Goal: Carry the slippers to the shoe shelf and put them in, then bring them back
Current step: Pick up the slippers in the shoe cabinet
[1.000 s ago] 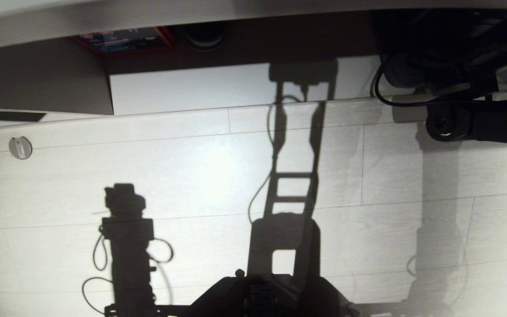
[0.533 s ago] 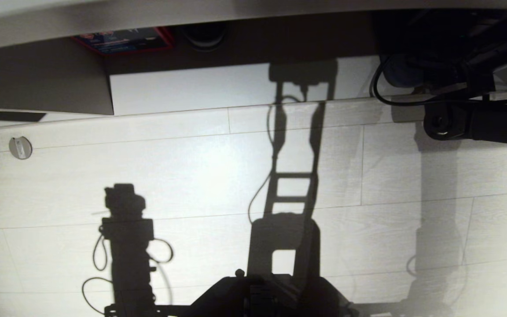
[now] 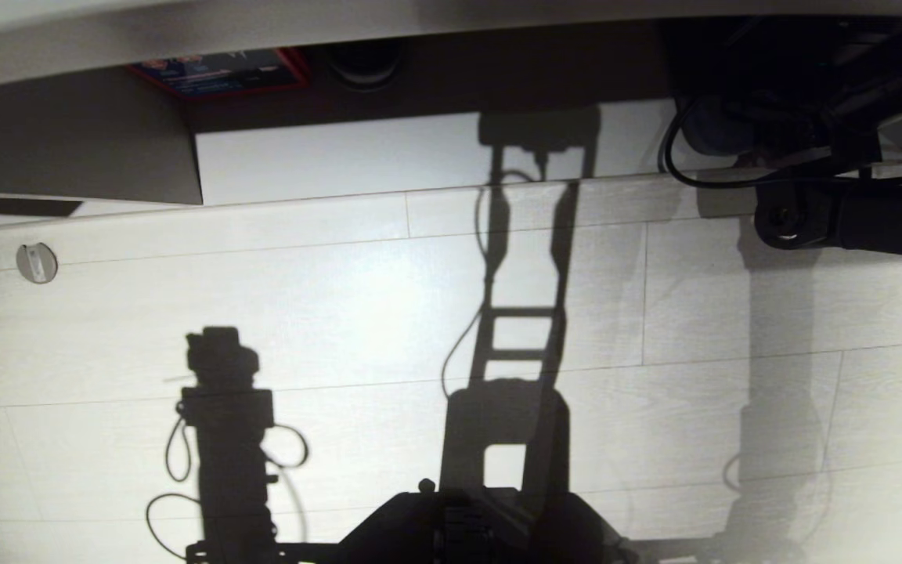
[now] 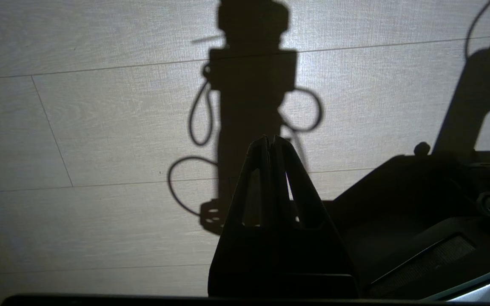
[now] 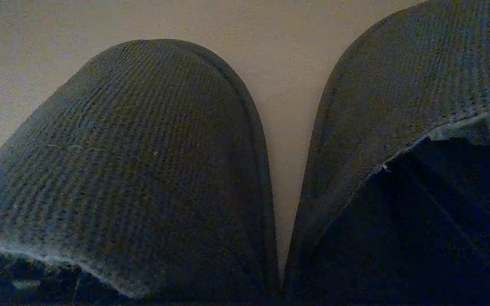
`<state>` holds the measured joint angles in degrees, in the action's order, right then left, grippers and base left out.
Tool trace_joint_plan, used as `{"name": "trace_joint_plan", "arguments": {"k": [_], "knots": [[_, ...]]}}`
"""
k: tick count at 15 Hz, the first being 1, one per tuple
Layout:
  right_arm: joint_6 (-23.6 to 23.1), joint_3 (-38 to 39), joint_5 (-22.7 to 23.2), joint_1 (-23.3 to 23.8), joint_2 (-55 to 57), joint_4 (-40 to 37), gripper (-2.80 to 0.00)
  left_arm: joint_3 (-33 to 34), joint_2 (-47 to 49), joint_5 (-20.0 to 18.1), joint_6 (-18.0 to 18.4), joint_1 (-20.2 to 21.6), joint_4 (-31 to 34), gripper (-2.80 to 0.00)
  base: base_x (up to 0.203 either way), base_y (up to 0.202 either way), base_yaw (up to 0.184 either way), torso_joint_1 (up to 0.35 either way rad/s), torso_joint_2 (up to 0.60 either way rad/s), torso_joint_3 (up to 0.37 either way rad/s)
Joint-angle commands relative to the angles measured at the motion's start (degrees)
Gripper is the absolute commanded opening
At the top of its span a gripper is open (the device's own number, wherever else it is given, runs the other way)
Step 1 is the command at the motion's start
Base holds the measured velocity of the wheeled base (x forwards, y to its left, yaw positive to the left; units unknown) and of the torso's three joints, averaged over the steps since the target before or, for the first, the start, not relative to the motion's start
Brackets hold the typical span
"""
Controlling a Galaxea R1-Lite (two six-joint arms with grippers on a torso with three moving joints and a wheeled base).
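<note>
The two dark slippers lie side by side with rounded toes pointing away, filling the right wrist view: one (image 5: 143, 148) and the other (image 5: 377, 106), with a thin wedge of pale board between them. In the head view my right arm (image 3: 850, 219) reaches into the dark right end of the shoe shelf (image 3: 326, 160), a low wide compartment with a slanted side panel (image 3: 75, 149). The right gripper itself is lost in that darkness. My left gripper (image 4: 270, 138) hangs parked over the floor, shut and empty.
A red-and-blue box (image 3: 224, 70) sits deep in the shelf at the left. A black cable (image 3: 678, 164) loops down from the right arm. A round metal fitting (image 3: 36, 262) is set in the plank floor (image 3: 341, 313). My base (image 3: 459, 525) is at the bottom.
Almost nothing: the cable loop at the head view's right edge has swung slightly further in. The arms hold their places.
</note>
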<state>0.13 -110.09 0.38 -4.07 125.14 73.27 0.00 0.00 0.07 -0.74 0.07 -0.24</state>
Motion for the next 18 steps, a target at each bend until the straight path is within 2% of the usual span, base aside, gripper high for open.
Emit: {"name": "trace_joint_plan", "arguments": {"k": [1,6,7,8,18], "knots": [[0.0,0.0,0.0,0.0,0.0,0.5,0.0,0.0,0.0,0.0,0.0,0.0,-0.1,-2.8,0.0,0.0,0.0,0.0,0.0,0.0],[0.1,0.0,0.0,0.1,-0.3,0.6,0.0,0.0,0.1,0.0,0.0,0.0,0.0,-2.8,0.0,0.0,0.0,0.0,0.0,0.0],[0.1,0.1,-0.1,0.1,-0.4,0.6,-0.25,0.0,0.1,0.0,0.0,0.0,0.0,-2.8,0.0,0.0,0.0,0.0,0.0,0.0],[0.1,0.1,-0.1,0.1,-0.3,0.6,-2.8,0.0,0.0,0.0,0.0,0.0,0.0,-2.8,0.0,0.0,0.0,0.0,0.0,0.0],[0.1,0.1,0.0,0.3,-0.5,0.5,-2.8,0.0,0.0,0.0,0.0,0.0,0.0,-2.8,0.0,0.0,0.0,0.0,0.0,0.0]]}}
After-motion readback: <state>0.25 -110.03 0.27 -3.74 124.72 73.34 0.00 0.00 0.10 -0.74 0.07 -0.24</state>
